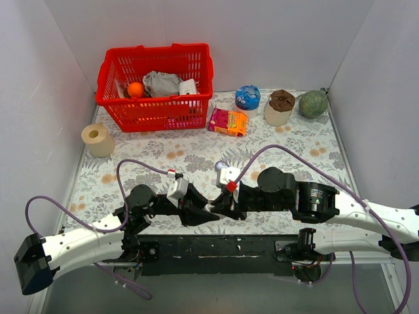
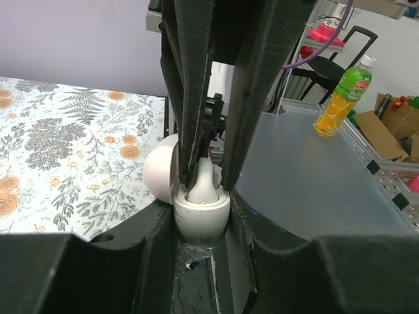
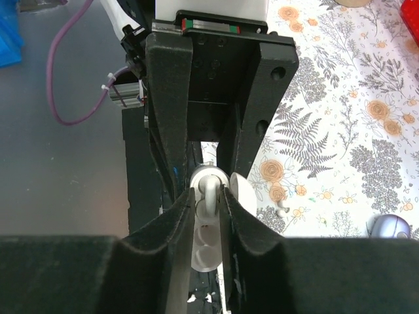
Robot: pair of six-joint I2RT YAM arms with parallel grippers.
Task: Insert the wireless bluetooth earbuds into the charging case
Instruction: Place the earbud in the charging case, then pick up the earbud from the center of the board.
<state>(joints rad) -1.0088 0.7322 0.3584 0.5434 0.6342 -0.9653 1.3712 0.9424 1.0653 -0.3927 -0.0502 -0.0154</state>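
Observation:
My left gripper [image 2: 201,226] is shut on a white oval charging case [image 2: 201,214] and holds it off the table near the front edge. The case's hinged lid [image 2: 160,176] stands open to one side. A white earbud [image 3: 211,191] sits in the top well of the case [image 3: 208,252]. My right gripper [image 3: 209,206] reaches in from the opposite side. Its jaws stand slightly apart, close on either side of that earbud. A second white earbud [image 3: 283,210] lies loose on the floral cloth. In the top view both grippers [image 1: 208,208] meet tip to tip.
A pale lavender pebble-shaped case [image 3: 388,227] lies on the cloth behind my right wrist [image 1: 221,165]. Farther back stand a red basket [image 1: 111,98], a paper roll [image 1: 98,139], an orange packet [image 1: 228,122], a blue cup [image 1: 247,98], a brown muffin [image 1: 280,106] and a green ball [image 1: 313,103].

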